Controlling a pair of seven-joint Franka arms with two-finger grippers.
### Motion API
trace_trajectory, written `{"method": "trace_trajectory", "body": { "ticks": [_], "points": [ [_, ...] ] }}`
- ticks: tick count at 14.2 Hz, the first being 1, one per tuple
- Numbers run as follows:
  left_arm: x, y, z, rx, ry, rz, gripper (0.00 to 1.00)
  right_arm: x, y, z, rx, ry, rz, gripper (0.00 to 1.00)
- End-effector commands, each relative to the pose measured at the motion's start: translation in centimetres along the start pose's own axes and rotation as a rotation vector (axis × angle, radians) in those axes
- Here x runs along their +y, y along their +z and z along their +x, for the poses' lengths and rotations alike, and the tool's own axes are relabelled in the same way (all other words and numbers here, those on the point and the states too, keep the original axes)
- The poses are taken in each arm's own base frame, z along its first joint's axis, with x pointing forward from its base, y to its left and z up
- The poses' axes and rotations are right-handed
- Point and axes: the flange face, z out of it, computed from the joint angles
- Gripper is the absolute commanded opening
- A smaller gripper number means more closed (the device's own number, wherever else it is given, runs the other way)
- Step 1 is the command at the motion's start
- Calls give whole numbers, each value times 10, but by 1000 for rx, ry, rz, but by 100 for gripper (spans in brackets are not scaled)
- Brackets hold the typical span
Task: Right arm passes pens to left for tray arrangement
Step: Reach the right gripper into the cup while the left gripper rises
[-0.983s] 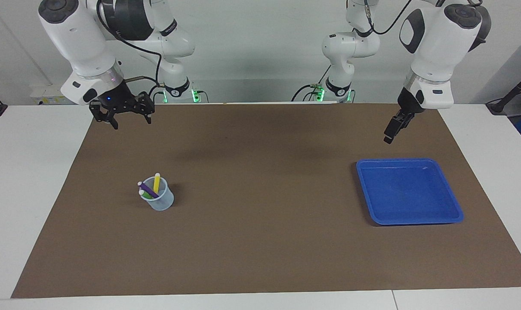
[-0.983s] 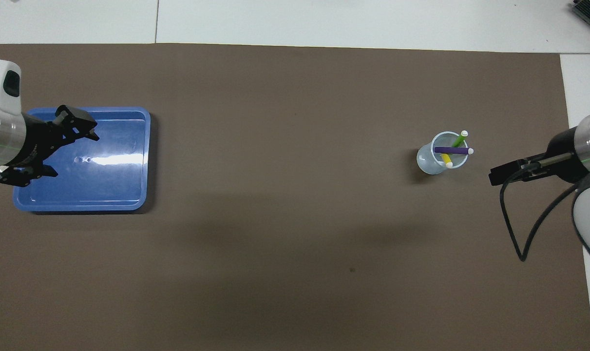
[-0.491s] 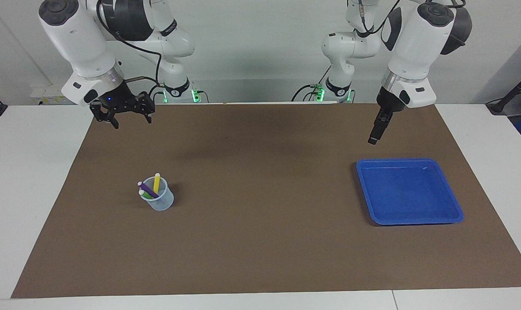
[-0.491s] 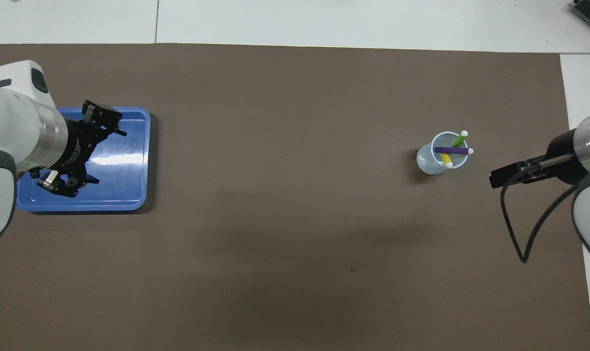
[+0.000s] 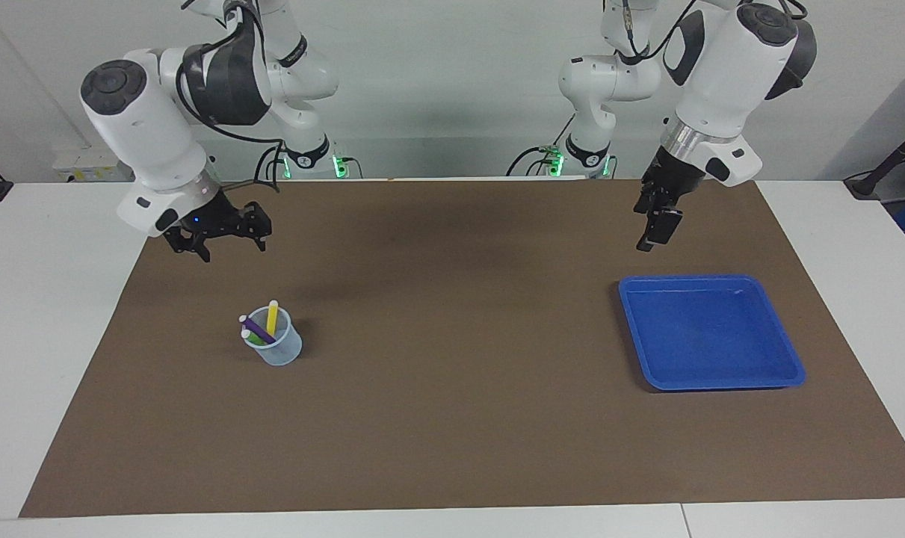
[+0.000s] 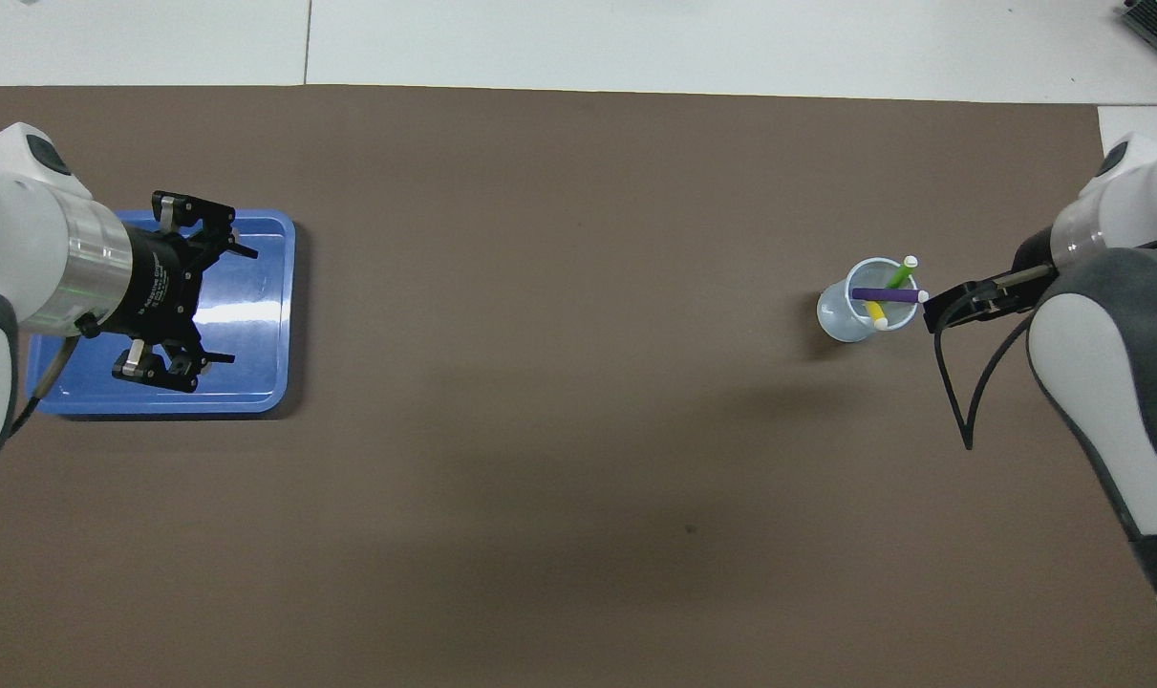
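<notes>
Start of the hand-over. Pens (image 5: 261, 326) stand in a cup (image 5: 276, 350), lower left of the facing view. Right gripper (image 5: 228, 246), jaws released and empty, hangs above them. Left gripper (image 5: 655, 228), jaws released, waits above the tray (image 5: 792, 376), presumably to receive.

Two arms are cased in glossy white shells with dark grey joint caps and silver wrist rings. Black linkage-type grippers are fitted: left gripper (image 5: 655, 230), right gripper (image 5: 228, 240). Black cables are looped alongside; green lights are seen at both bases.
</notes>
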Motion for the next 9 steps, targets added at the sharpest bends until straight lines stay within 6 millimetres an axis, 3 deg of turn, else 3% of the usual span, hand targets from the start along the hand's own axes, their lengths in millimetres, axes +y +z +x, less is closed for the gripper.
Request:
{"method": "trace_trajectory", "body": {
  "ticks": [1,4,9],
  "points": [
    [0,-5,-2,-44,-101,-38,100,8,24,23,4,-36,-33,100],
    [1,0,-12,-141,-131,-64,100,9,47,38,17,-44,-35,100],
    [-2,31,-35,-189,-153,-160,100,16,84,70,47,-75,-42,100]
  ]
}}
